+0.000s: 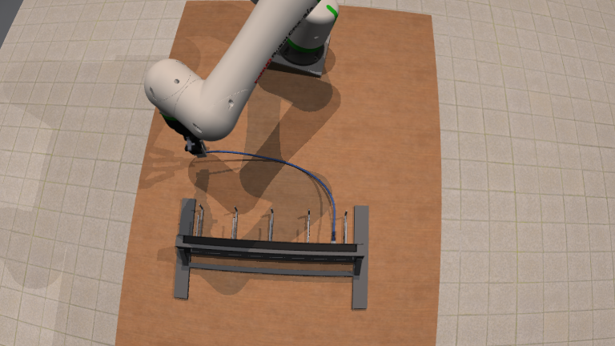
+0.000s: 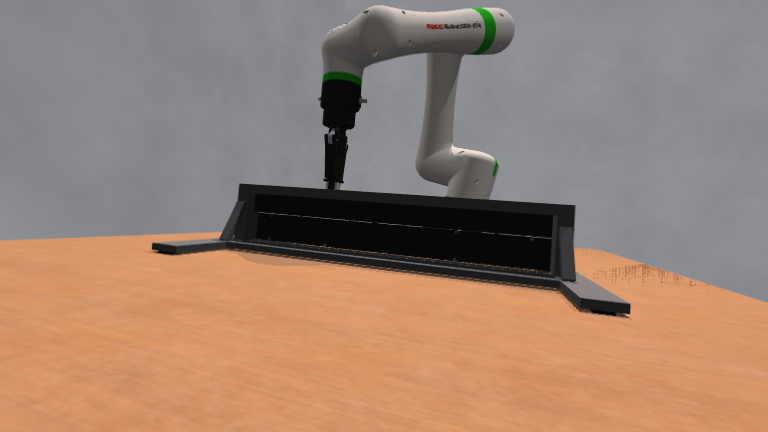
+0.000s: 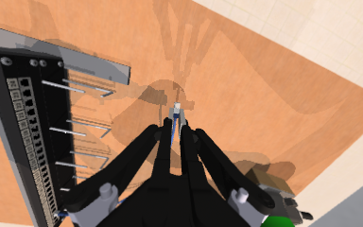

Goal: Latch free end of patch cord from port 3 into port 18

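Note:
My gripper is shut on the free end of the blue patch cord. The clear plug sticks out past the fingertips, above the table. The cord arcs from my fingers across the table to the rack's right end, where its other plug sits in a port. The dark rack stands near the table's front; its port row with white number plates shows in the wrist view at the left. I hang well behind the rack's left end. In the exterior view the rack hides the cord.
Metal cable-management bars stick out from the rack's port side toward me. The rack's grey feet rest on the wooden table. The table's left edge is close to my gripper. The arm's base stands at the table's far end.

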Tool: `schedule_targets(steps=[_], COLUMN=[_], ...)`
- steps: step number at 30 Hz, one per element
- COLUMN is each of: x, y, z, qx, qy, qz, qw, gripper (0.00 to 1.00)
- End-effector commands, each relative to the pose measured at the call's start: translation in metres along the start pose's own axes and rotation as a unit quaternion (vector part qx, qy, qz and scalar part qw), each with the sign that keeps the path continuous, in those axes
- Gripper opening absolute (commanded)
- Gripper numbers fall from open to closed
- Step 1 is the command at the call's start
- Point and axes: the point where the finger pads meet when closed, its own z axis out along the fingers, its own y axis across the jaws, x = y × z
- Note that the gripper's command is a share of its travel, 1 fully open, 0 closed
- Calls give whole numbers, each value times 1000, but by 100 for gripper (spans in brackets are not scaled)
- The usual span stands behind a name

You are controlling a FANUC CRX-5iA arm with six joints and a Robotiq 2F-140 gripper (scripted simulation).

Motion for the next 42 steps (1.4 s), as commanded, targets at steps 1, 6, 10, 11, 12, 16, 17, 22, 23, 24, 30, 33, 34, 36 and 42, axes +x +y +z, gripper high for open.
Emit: schedule_targets(steps=[1, 6, 10, 11, 12, 16, 17, 22, 23, 24, 30, 33, 34, 36, 42], x=[-3, -9, -15, -17, -18, -22, -24, -33, -34, -36, -45, -49, -51, -54, -64], y=[-6, -19, -32, -35, -39, -46, -49, -68, -71, -75, -94, -101, -105, -112, -132], z=[-2, -5, -8, -8, -9, -11, -11, -16, -17, -17, -22, -23, -24, -26, -30], qx=[0, 0, 0, 0, 0, 0, 0, -1, -1, -1, -1, -1, -1, -1, -2], qy=[0, 0, 0, 0, 0, 0, 0, -1, -1, -1, -1, -1, -1, -1, -1], qz=[-24, -78, -128, -141, -154, -182, -196, -268, -283, -297, -369, -396, -409, -435, -506], qw=[1000, 997, 992, 990, 988, 983, 981, 963, 959, 955, 930, 918, 912, 900, 863], gripper=[0, 0, 0, 0, 0, 0, 0, 0, 0, 0, 0, 0, 0, 0, 0])
